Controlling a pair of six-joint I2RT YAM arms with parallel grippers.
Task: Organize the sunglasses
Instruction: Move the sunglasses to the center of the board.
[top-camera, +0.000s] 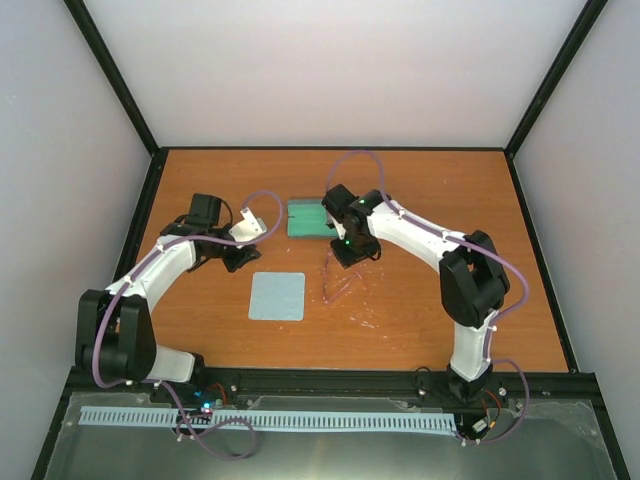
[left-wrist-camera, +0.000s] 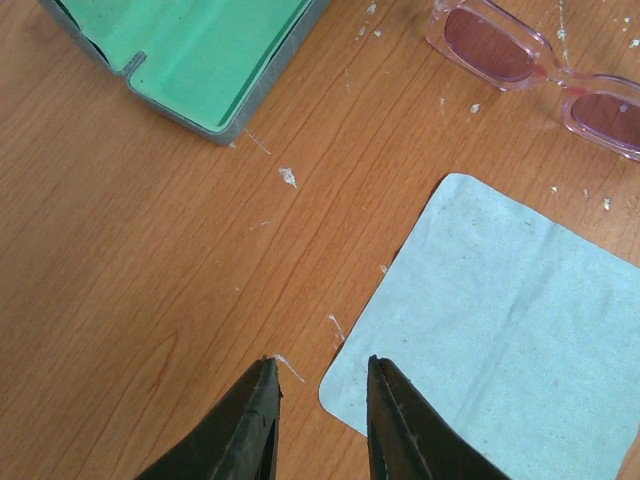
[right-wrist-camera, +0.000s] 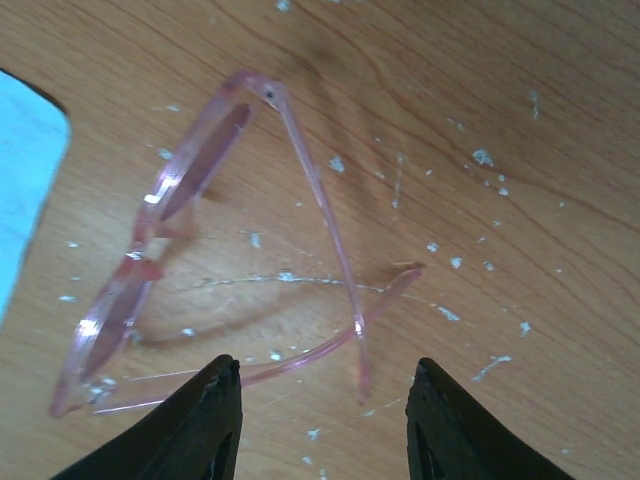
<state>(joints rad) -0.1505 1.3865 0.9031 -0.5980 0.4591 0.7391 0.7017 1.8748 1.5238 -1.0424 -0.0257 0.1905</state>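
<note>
The sunglasses (top-camera: 340, 282) lie on the table with a thin pink translucent frame, pink lenses and crossed arms. In the right wrist view the sunglasses (right-wrist-camera: 170, 205) lie just ahead of my right gripper (right-wrist-camera: 325, 368), which is open and empty above the crossed arm tips. In the top view the right gripper (top-camera: 352, 252) hovers at their far end. My left gripper (left-wrist-camera: 321, 365) is open and empty over the near corner of the pale blue cloth (left-wrist-camera: 510, 330). In the top view the left gripper (top-camera: 240, 260) is left of the case. The sunglasses also show in the left wrist view (left-wrist-camera: 540, 65).
An open blue-grey case (top-camera: 308, 217) with a green lining lies at the back centre; it also shows in the left wrist view (left-wrist-camera: 200, 60). The cloth (top-camera: 277, 296) lies left of the sunglasses, and its edge shows in the right wrist view (right-wrist-camera: 25, 180). Black frame posts stand at the table's corners.
</note>
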